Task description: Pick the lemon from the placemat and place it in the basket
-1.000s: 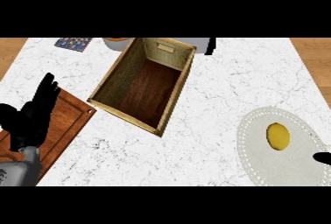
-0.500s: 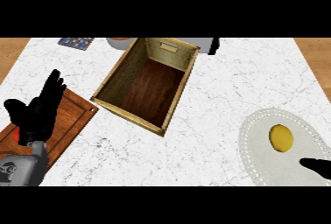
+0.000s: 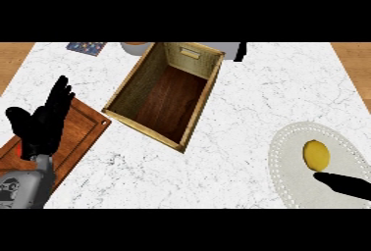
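Lemon [image 3: 316,153]: lies on the placemat [image 3: 287,164], well apart from the basket [image 3: 141,87].
Right hand [image 3: 346,185]: fingers straight, holding nothing, tips just beside the lemon (apparently lined up for the grasp).
Left hand [image 3: 42,125]: open, fingers up, resting over the wooden board [image 3: 78,135], out of the way.

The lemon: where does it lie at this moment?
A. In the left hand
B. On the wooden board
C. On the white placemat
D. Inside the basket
C: the lemon lies on the white placemat, to the right of the basket and outside it; the right hand is close beside it with straight fingers, not curled around it.
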### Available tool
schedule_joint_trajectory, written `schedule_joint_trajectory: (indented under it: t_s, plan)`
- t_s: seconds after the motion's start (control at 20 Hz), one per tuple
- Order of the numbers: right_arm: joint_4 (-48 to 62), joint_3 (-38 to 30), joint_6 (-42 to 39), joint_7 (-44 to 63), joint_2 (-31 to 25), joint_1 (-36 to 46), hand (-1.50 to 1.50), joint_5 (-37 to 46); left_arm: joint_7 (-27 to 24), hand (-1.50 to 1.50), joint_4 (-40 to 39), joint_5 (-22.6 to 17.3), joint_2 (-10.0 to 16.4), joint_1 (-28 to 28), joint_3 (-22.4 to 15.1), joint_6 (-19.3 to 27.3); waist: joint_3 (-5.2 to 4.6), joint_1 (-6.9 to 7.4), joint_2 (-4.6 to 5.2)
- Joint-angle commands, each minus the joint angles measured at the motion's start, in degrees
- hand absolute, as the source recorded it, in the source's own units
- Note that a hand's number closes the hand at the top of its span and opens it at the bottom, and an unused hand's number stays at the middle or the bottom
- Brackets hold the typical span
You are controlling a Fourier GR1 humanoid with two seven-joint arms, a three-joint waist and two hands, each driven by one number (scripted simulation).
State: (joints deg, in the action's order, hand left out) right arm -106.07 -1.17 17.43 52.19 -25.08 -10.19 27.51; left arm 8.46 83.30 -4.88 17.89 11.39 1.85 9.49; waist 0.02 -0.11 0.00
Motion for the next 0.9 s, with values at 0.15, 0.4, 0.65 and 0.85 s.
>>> schedule_joint_trajectory:
  t_s: [0.15,0.4,0.65,0.85]
  plan:
    - [7.23,-0.82,4.03,-9.04,6.25,-0.69,-1.50,4.94,1.73,0.00,1.10,-0.59,0.92,0.49,3.23,-3.58,-0.01,-0.01,0.00]
    - [5.26,-0.16,2.62,-7.42,9.37,-0.01,-1.50,9.84,-1.39,0.00,-1.55,2.27,-2.28,-0.61,3.11,-3.05,-0.02,-0.05,-0.01]
    - [6.79,-1.40,1.61,-8.26,11.09,2.33,-1.50,10.40,-1.46,0.00,2.55,3.54,-3.95,-3.64,2.69,-2.97,-0.02,0.11,-0.03]
    - [8.30,-1.37,1.90,-10.12,13.47,1.68,-1.50,11.45,4.42,0.00,5.27,3.26,-2.74,-1.45,4.25,-3.93,-0.01,0.08,-0.04]
